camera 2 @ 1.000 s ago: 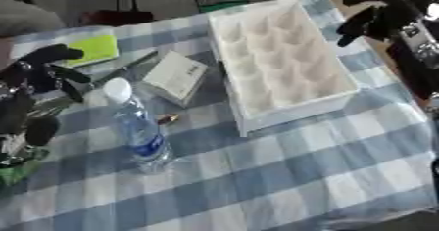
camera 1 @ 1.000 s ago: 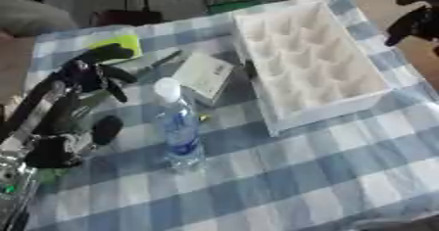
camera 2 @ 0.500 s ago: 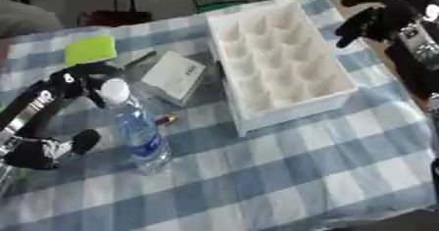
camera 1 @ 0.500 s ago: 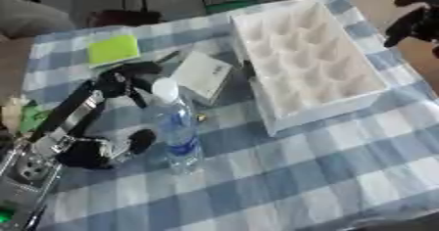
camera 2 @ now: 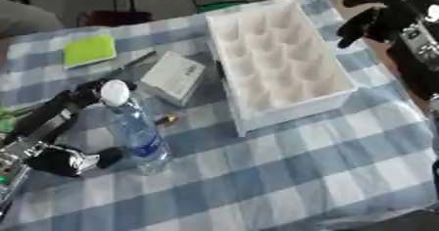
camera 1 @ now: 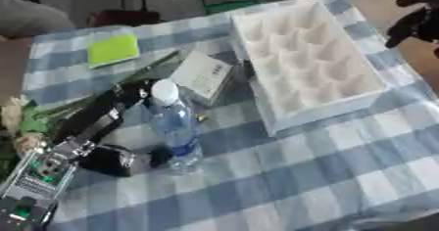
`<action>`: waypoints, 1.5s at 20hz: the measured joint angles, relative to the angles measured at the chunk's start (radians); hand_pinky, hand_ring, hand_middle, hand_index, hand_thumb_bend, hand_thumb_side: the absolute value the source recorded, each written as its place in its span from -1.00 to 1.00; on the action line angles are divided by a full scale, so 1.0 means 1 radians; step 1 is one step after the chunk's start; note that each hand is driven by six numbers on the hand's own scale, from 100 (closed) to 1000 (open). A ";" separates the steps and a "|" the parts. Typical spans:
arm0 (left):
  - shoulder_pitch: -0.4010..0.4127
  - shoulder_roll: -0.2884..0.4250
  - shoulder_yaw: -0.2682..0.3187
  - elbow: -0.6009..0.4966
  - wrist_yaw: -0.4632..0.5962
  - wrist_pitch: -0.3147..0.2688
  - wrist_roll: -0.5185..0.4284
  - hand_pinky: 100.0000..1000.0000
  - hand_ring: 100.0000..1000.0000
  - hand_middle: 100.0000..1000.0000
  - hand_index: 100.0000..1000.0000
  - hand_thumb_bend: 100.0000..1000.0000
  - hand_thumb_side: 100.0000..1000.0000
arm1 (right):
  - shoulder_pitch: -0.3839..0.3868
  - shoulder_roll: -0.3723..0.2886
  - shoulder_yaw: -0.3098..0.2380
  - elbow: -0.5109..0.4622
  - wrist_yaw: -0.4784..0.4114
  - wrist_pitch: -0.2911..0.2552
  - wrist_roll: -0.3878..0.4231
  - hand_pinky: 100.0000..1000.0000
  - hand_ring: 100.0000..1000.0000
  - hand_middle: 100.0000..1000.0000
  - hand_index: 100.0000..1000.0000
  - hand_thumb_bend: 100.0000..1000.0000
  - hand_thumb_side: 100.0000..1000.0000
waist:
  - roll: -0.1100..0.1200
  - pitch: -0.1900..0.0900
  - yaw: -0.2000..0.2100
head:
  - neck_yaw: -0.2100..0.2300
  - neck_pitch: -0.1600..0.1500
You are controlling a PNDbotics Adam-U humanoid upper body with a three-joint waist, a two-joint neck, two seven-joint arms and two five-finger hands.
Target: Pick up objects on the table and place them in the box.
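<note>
- Left hand [camera 1: 129, 95] beside upright bottle [camera 1: 176, 127], fingers curled at its cap; contact unclear.
- Right hand [camera 2: 377, 17] to the right of the box [camera 2: 279, 61], fingers curled, empty.

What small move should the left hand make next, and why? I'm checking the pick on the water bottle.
Probably curl the left hand round the water bottle. The hand sits right beside the bottle's neck, just left of the white cap, but whether its fingers are round the bottle is unclear. The bottle stands upright on the checked cloth, and the white box lies to its right, with the right hand out to the right of it.
</note>
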 measured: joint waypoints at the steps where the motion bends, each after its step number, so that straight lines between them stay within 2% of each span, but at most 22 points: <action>1: -0.001 0.000 -0.004 0.007 -0.010 -0.004 -0.001 0.23 0.47 0.68 0.93 -0.05 0.37 | 0.000 0.000 0.000 0.000 0.000 0.000 0.000 0.03 0.17 0.43 0.58 -1.00 0.28 | 0.000 0.000 0.000 | 0.000 0.000; 9: -0.033 -0.001 -0.034 0.044 -0.040 -0.031 -0.007 0.22 0.44 0.59 0.86 -0.05 0.33 | 0.000 0.000 0.000 0.000 0.000 -0.002 0.002 0.03 0.17 0.43 0.58 -1.00 0.28 | -0.005 0.000 -0.001 | 0.002 0.000; 11: -0.044 -0.006 -0.043 0.050 -0.034 -0.035 -0.010 0.20 0.43 0.56 0.84 -0.10 0.33 | 0.000 0.000 0.001 0.000 0.000 -0.002 0.002 0.03 0.17 0.43 0.58 -1.00 0.28 | -0.005 0.000 -0.002 | 0.003 0.000; 14: -0.055 -0.010 -0.053 0.059 -0.018 -0.035 -0.013 0.16 0.38 0.50 0.80 -0.31 0.29 | 0.000 0.000 0.002 0.000 0.000 -0.002 0.002 0.03 0.17 0.43 0.58 -1.00 0.29 | -0.005 0.000 -0.003 | 0.004 0.000; 15: -0.058 -0.013 -0.054 0.063 -0.012 -0.034 -0.014 0.14 0.37 0.46 0.78 -0.32 0.30 | 0.000 0.000 0.003 0.000 0.000 -0.002 0.002 0.03 0.17 0.43 0.58 -1.00 0.29 | -0.005 0.000 -0.003 | 0.004 0.000; 19: -0.070 -0.018 -0.060 0.080 0.011 -0.022 -0.013 0.12 0.34 0.44 0.77 -0.16 0.26 | 0.000 0.000 0.004 0.000 0.000 -0.003 0.003 0.03 0.17 0.43 0.58 -1.00 0.29 | -0.005 0.000 -0.004 | 0.005 0.000; 22: -0.088 -0.024 -0.067 0.091 0.022 -0.017 -0.010 0.12 0.34 0.44 0.77 -0.15 0.25 | 0.000 0.000 0.006 0.000 0.000 -0.003 0.004 0.03 0.17 0.43 0.58 -1.00 0.29 | -0.005 0.000 -0.004 | 0.006 0.000; 28: -0.120 -0.033 -0.081 0.115 0.032 -0.010 -0.009 0.08 0.29 0.37 0.73 -0.28 0.20 | 0.000 0.000 0.006 0.000 0.000 -0.003 0.006 0.03 0.17 0.43 0.58 -1.00 0.29 | -0.005 0.000 -0.007 | 0.010 0.000; 29: -0.124 -0.036 -0.083 0.118 0.034 -0.008 -0.007 0.05 0.26 0.31 0.70 -0.43 0.09 | 0.000 0.000 0.006 0.000 0.000 -0.003 0.006 0.03 0.17 0.43 0.58 -1.00 0.29 | -0.005 0.000 -0.008 | 0.010 0.000; 30: -0.130 -0.038 -0.085 0.124 0.034 -0.005 -0.006 0.05 0.26 0.31 0.70 -0.43 0.09 | 0.000 0.000 0.006 0.000 0.000 -0.003 0.006 0.03 0.17 0.43 0.58 -1.00 0.29 | -0.005 0.000 -0.008 | 0.010 0.000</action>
